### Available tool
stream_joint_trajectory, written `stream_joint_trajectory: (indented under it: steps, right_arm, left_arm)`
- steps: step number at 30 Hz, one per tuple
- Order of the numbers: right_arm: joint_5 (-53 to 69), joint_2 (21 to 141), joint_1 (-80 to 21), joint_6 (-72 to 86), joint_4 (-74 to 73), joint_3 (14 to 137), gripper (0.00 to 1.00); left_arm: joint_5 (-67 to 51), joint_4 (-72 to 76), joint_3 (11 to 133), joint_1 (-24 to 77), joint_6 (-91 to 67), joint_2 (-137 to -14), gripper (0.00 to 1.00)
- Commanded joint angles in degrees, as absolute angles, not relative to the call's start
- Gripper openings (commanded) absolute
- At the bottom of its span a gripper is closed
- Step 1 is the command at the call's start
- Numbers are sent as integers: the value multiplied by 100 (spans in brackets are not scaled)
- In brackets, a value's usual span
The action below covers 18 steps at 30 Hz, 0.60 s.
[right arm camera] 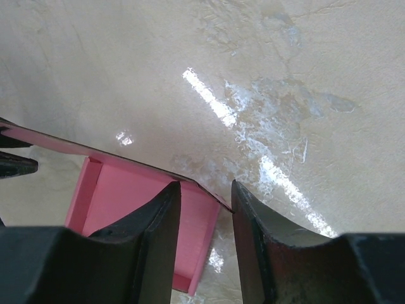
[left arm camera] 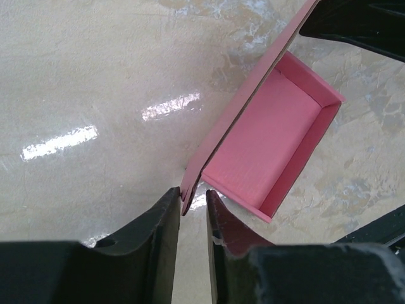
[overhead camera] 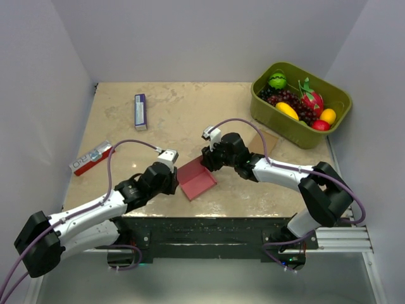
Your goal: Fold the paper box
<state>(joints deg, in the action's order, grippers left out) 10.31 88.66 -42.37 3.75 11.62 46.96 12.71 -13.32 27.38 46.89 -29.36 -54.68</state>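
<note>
Currently: both pincers at the raised flap of the paper box

1. Position of the work piece. The thin pink-red card paper box point(overhead camera: 197, 182) lies on the beige marbled table point(overhead camera: 190, 120), close to the near edge and midway between the two arms. It forms a shallow open tray, with the hollow side facing up. One long flap stands up from the tray's far-left side.

2. Left pincer point(left arm camera: 192, 193). The gap is narrow. The near corner of the raised flap sits between the black fingers point(left arm camera: 161, 240). The card lies against the left-hand finger in the wrist view, and a slit of table shows between the card and the other finger. The card is therefore not clamped.

3. Right pincer point(right arm camera: 205, 190). The gap is moderate, far wider than the card. It straddles the opposite end of the same flap, at the tray's corner. Neither finger presses the card.

4. Surroundings. An olive-green plastic tub point(overhead camera: 297, 136) holding toy fruit point(overhead camera: 297, 104) stands at the far right corner. A blue-and-white packet point(overhead camera: 140, 111) lies far left of centre. A red-and-white packet point(overhead camera: 90, 158) lies at the left edge. All three are well apart from the box.
</note>
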Motion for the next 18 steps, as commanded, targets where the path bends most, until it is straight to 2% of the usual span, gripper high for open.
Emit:
stream_joint_trajectory:
  steps: [1,7,8,10,11,18]
  right_arm:
    - [1151,8816,-4245,281,1248,4922,37]
    - [1125,8745,-4236,308,1195,4904,26]
    - [1125,8736,-4236,308,1221,4869,23]
    - [1116,8657,-4245,299,1230,4843,16]
    - [1116,8631,-4245,308,1248,4799,12]
    - [1011,8201,-4280,614,1467,4509,0]
  left_arm:
    - [1397,-1011,2646,4649,-2883,-5581,23]
    - [1380,-861,2610,4649,-2839,-5625,13]
    - [1371,-835,2619,4649,-2830,-5660,7]
    - [1388,-826,2654,4649,-2804,-5686,3]
    - [1397,-817,2689,4649,-2795,-5730,1]
    - [1494,-686,2944,4649,-2681,-6046,0]
